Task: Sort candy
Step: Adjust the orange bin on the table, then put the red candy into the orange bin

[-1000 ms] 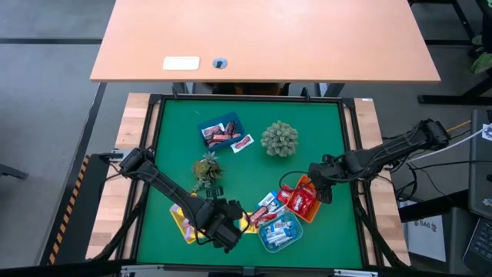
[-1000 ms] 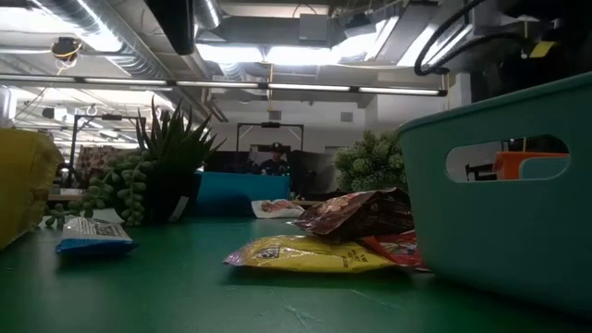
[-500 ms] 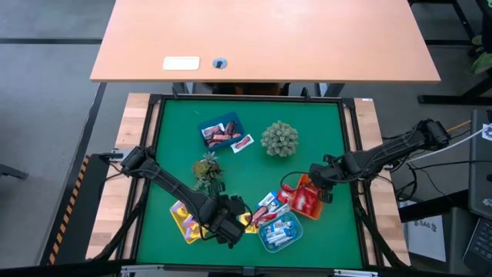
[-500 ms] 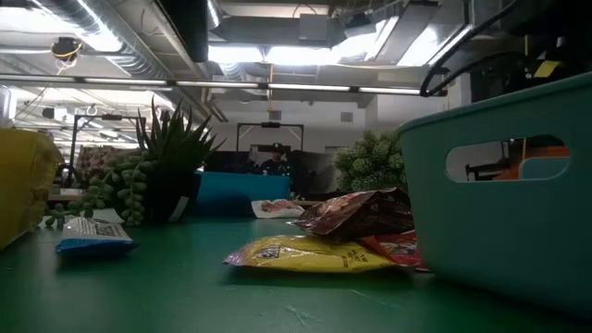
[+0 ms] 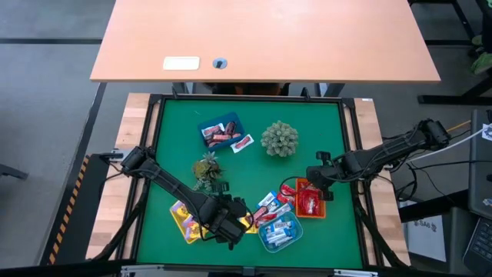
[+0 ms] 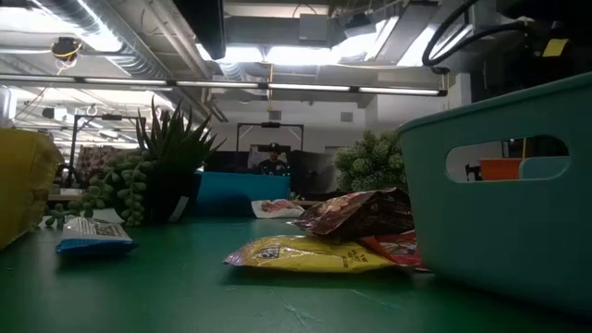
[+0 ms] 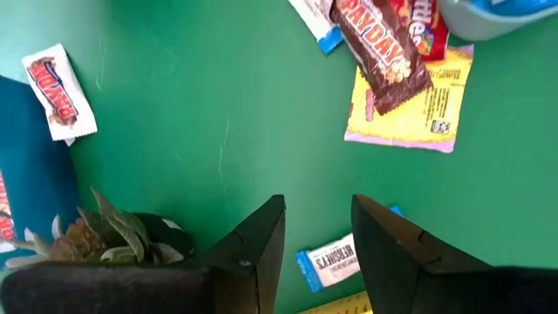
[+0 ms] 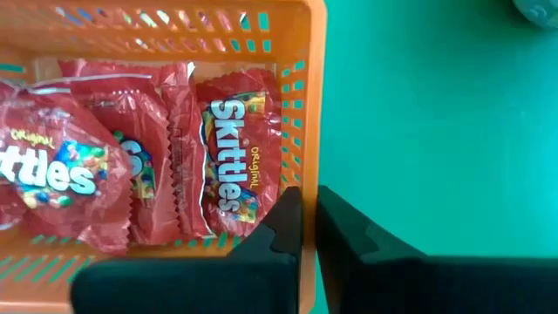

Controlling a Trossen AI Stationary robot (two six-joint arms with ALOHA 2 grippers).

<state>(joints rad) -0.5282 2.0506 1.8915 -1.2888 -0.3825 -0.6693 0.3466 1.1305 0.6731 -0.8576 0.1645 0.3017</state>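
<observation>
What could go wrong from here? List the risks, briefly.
1. The right gripper is shut on the orange tray wall, not on candy. Lifting or pulling could tip the tray and spill the Skittles packs.
2. The left gripper hangs open close to the plant. Reaching for the blue candy might knock the plant over.

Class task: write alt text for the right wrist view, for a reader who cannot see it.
The right pincer, its two dark fingers nearly together, closes on the rim of an orange tray on the green table. Inside the tray lie several red Skittles packets.
</observation>
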